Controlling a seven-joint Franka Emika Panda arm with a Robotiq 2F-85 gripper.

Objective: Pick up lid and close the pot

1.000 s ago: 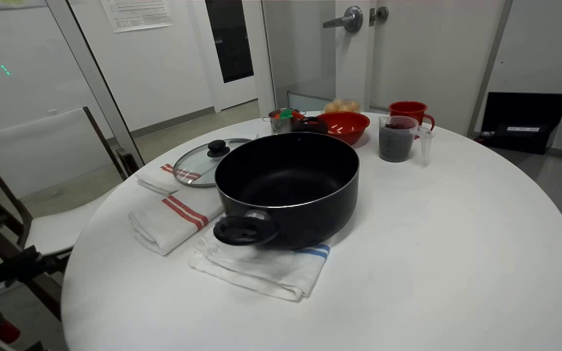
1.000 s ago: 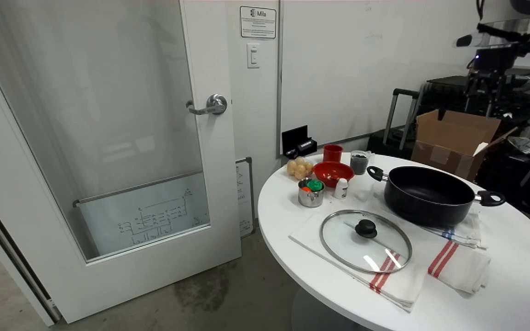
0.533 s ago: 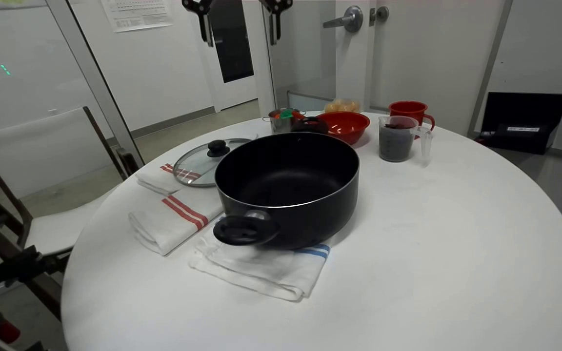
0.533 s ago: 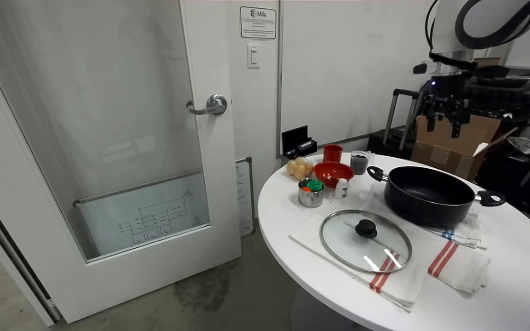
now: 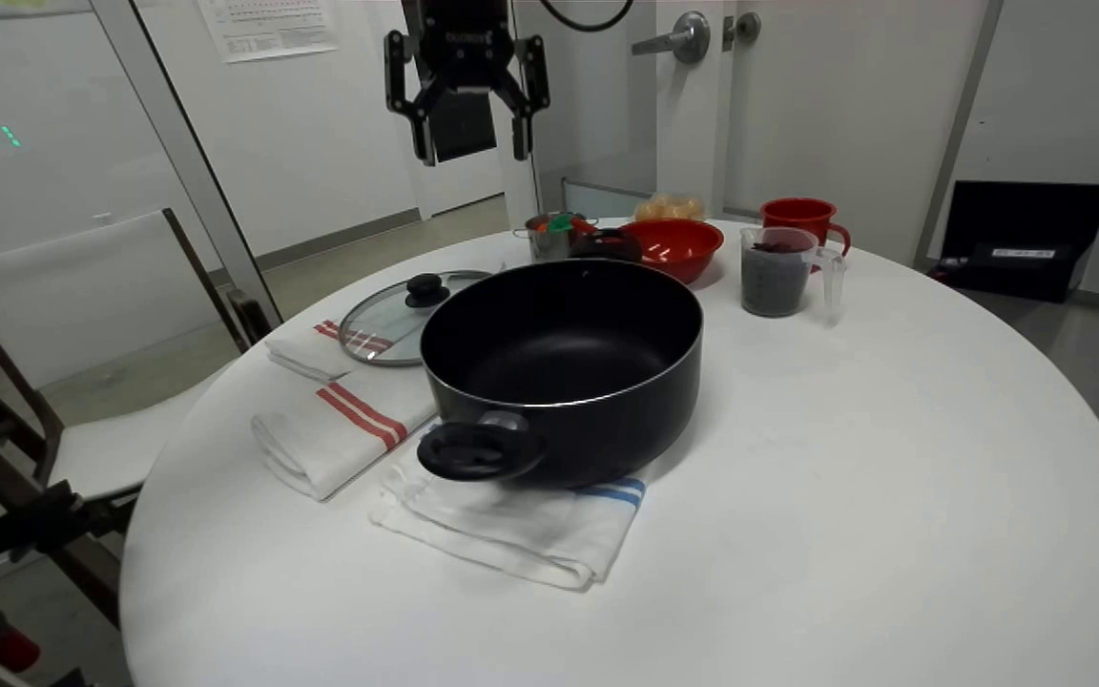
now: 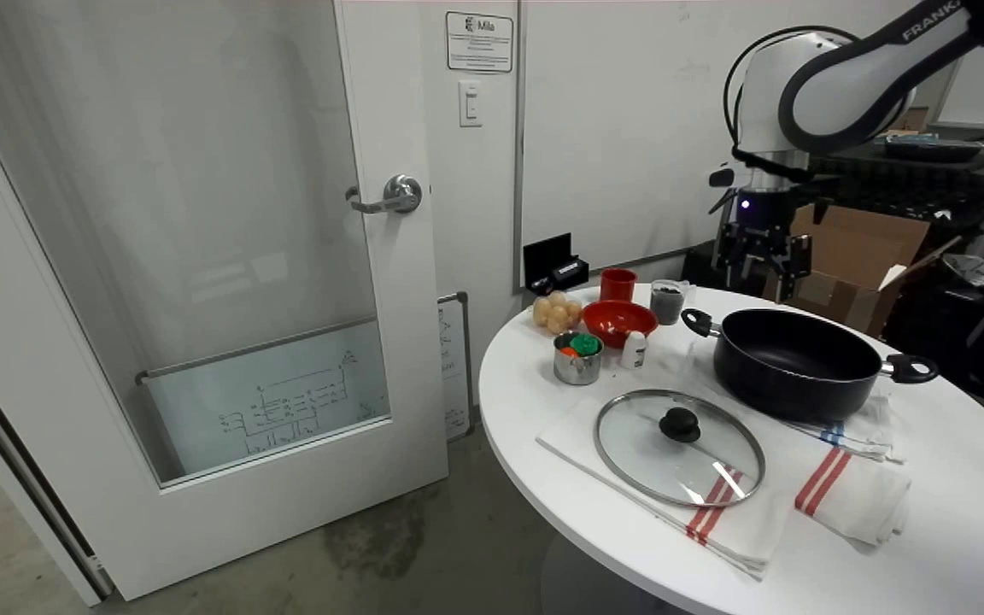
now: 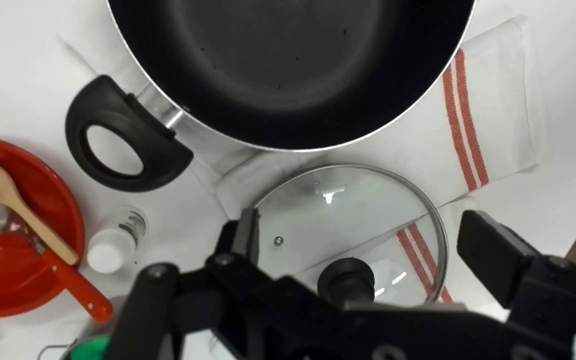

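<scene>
Jaws: my gripper [image 5: 473, 155] stands spread wide, holding nothing.
Lid [image 6: 667, 461]: resting on a red-striped towel [image 6: 752, 540], beside the uncovered pot [image 6: 787, 389].
Knob [image 6: 679, 424]: smooth-looking; should I close off-centre, the lid could slip or tilt.
Arm [image 6: 838, 107]: lower and nearer the lid than half a second ago; lid and pot unmoved.

Pot [image 7: 288, 117]: cut off at top, wrist view.
Lid [image 5: 385, 313]: partly hidden behind the pot, in an exterior view; partly covered by the gripper [image 7: 365, 240], wrist view.
Bowl [image 7: 8, 280]: cut off at left, wrist view.
Sign [image 6: 479, 47]: mostly too finely printed to read.
</scene>
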